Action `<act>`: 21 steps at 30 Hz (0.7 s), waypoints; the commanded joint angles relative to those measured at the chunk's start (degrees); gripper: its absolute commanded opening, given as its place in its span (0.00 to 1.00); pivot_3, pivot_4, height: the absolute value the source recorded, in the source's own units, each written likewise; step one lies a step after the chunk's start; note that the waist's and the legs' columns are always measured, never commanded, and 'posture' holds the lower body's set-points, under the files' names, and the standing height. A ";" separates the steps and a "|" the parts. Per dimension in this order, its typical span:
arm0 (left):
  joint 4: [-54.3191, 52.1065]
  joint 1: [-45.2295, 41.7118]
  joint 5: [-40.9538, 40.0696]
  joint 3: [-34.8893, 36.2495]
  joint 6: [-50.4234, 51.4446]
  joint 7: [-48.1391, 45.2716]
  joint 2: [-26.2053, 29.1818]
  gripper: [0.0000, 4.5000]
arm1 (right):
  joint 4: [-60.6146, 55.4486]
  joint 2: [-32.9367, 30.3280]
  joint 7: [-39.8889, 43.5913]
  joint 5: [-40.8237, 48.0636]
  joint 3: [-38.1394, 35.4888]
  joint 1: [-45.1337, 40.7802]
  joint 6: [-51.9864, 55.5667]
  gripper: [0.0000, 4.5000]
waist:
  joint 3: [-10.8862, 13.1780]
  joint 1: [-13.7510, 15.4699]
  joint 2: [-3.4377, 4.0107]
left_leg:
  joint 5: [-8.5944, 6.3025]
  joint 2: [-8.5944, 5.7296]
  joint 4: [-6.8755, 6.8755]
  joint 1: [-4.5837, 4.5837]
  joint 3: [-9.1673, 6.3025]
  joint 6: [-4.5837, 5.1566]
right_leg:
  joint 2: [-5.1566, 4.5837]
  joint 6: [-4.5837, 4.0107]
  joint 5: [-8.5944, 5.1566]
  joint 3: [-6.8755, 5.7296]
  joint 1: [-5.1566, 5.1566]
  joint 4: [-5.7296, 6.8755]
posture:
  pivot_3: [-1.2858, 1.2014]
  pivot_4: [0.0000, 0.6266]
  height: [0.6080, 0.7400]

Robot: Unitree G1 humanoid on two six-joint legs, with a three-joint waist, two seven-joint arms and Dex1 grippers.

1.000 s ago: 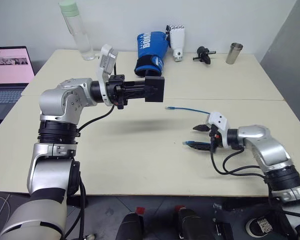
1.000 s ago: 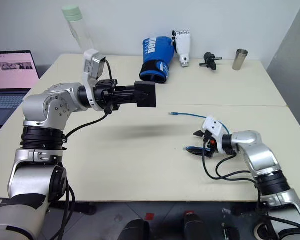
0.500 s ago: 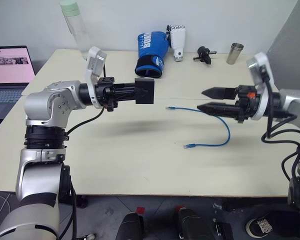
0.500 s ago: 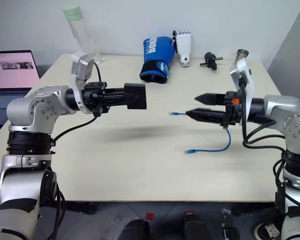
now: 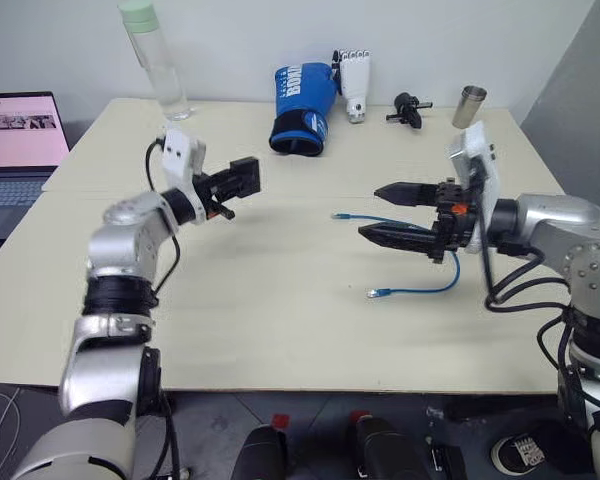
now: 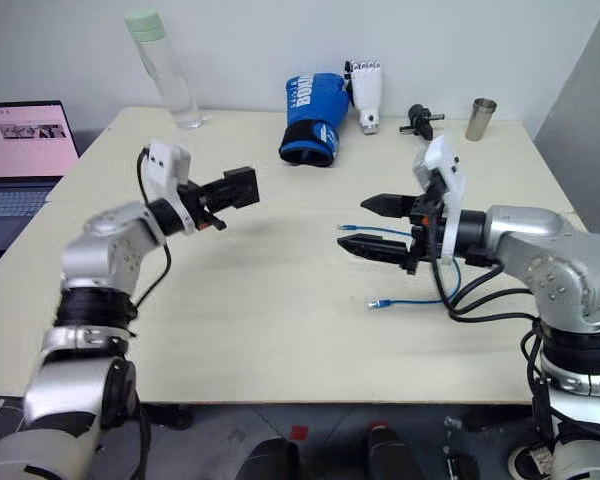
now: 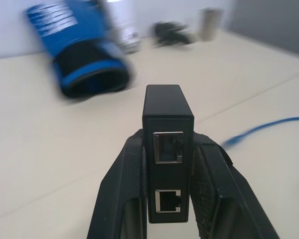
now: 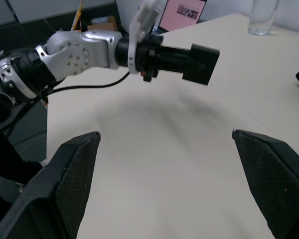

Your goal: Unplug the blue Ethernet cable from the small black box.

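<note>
Since a second ago the left gripper (image 5: 242,178) has dropped lower and swung away from the blue boxing glove (image 5: 300,95), still pinching the small black box (image 7: 168,149) between its two fingers; the box's two ports face the left wrist camera with nothing plugged in. The right gripper (image 5: 385,212) has lifted off the counter (image 5: 280,300) and now hangs with its fingers spread wide, holding nothing, pointing toward the box. The blue Ethernet cable (image 5: 435,285) lies loose on the counter in an open curve, just below the right gripper, well apart from the box. The pale counter also carries a clear bottle (image 5: 152,60), a white robotic hand (image 5: 355,85), a black knobbed gadget (image 5: 408,107) and a metal cup (image 5: 468,106) along its far edge near the glove; a laptop (image 5: 18,140) stands beyond its left side against a white wall. In the left wrist view the glove and far items are blurred.
</note>
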 commanded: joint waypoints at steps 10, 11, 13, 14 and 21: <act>12.66 0.77 4.46 1.88 -15.63 10.97 -5.13 0.17 | 0.16 0.23 0.71 -4.99 4.06 1.91 -8.43 1.00 | -0.01 0.36 -0.08 | 0.00 -0.14 0.27 -0.19 -0.32 0.00 | -0.03 0.01 0.01 -0.30 0.02 0.10 | 0.52 0.24 1.00; 13.34 0.58 4.39 2.07 -15.95 10.82 -5.05 0.25 | 0.25 0.03 0.82 -5.01 3.98 1.95 -8.42 1.00 | -0.01 0.36 -0.08 | 0.00 -0.14 0.27 -0.19 -0.38 0.00 | -0.03 0.01 0.01 -0.34 0.05 0.09 | 0.52 0.24 1.00; 14.33 0.23 3.51 2.85 -15.81 10.18 -4.90 0.34 | 0.23 -0.32 0.99 -4.95 3.76 2.11 -8.35 1.00 | -0.01 0.35 -0.08 | 0.00 -0.15 0.29 -0.19 -0.46 0.00 | -0.03 0.01 0.01 -0.41 0.07 0.11 | 0.52 0.24 1.00; 14.76 0.08 3.34 3.04 -15.88 9.99 -4.70 0.37 | 0.13 -0.36 0.88 -4.87 3.66 2.22 -8.24 1.00 | -0.01 0.32 -0.08 | 0.00 -0.15 0.30 -0.19 -0.50 0.00 | -0.02 0.01 0.01 -0.44 0.08 0.11 | 0.52 0.24 1.00; 12.64 0.11 2.65 3.67 -13.03 8.16 -3.31 0.67 | -1.06 -0.69 0.79 -4.22 3.27 3.41 -7.89 1.00 | 0.00 0.22 -0.08 | 0.00 -0.13 0.35 -0.36 -0.78 0.00 | -0.01 0.01 0.01 -0.75 0.08 0.08 | 0.52 0.24 1.00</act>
